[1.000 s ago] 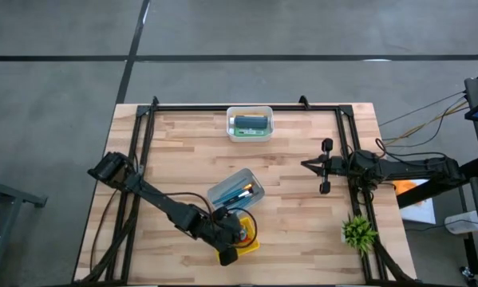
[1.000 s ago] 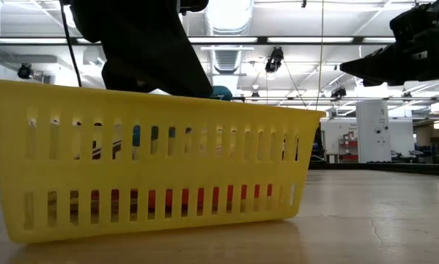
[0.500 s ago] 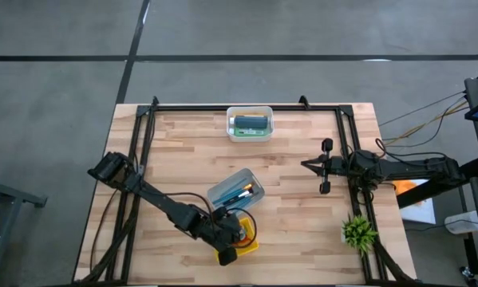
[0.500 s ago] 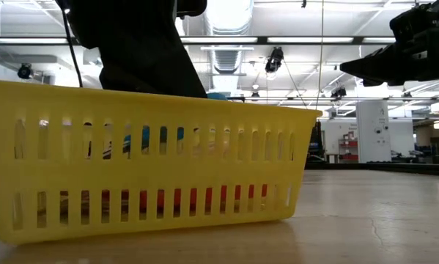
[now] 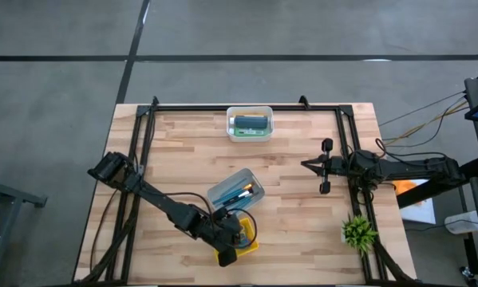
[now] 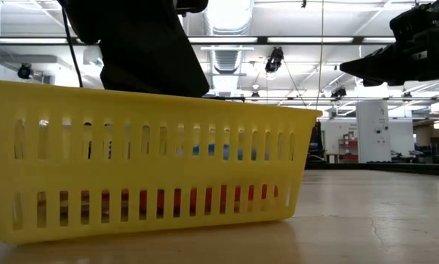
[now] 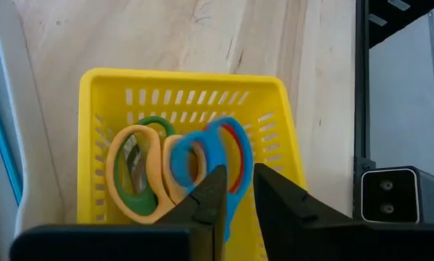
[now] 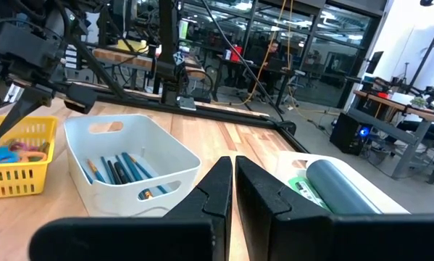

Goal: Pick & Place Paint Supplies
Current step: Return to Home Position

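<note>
The brushes (image 5: 240,192) lie bundled in the pale bin (image 8: 108,203) at mid-desk. In the high view their long axis follows the bin's length, running diagonally from the near-left to the far-right. I cannot tell which end carries the bristles. Blue handles and one orange-brown handle are discernible.

The dark blue tube (image 5: 250,120) and the green tube (image 5: 250,131) lie side by side in the white bin (image 5: 230,123) at the far edge of the desk (image 5: 183,151). Their long axes run left to right. I cannot make out a yellow tube, and the caps are too small to read.

The left hand (image 7: 240,170) hovers directly above the yellow bin (image 7: 180,75) at the near edge, just beside the brush bin. Its fingers stand slightly apart and grip nothing. Below it, four pairs of scissors (image 7: 174,156) lie overlapped in the yellow bin, partly covered by the fingers.

The right hand (image 8: 233,163) hangs over the desk's right side, well apart from all bins. Its fingers are closed and empty. A green plant (image 5: 358,231) sits at the near-right corner.

In the low view, the yellow bin's slotted wall hides both supply bins.
</note>
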{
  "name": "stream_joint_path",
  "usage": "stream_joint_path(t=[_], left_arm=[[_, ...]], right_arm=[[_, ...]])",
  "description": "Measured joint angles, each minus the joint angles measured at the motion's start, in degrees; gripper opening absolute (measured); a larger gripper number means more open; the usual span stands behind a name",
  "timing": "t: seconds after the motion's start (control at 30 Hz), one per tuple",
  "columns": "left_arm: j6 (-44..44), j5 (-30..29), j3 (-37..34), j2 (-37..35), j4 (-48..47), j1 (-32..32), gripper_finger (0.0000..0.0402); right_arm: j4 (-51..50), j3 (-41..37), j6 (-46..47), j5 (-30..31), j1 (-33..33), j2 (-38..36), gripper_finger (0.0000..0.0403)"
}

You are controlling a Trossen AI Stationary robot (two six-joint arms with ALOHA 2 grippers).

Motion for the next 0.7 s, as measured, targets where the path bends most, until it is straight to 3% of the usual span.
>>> stream_joint_path(t=[0.2, 0.47, 0.7], left_arm=[[0.54, 0.04, 0.56, -0.02, 0.32, 0.0, 0.0078], [8.46, 0.0, 1.99, -2.43, 1.26, -0.04, 0.0076], [15.43, -1.17, 1.85, -4.19, 2.38, 0.13, 0.0009]], right_arm=[[0.0, 0.0, 0.0, 0.0, 0.0, 0.0, 0.0015], [0.0, -0.01, 0.0, 0.0, 0.01, -0.03, 0.0015], [-0.02, 0.0, 0.0, -0.08, 0.02, -0.05, 0.0015]])
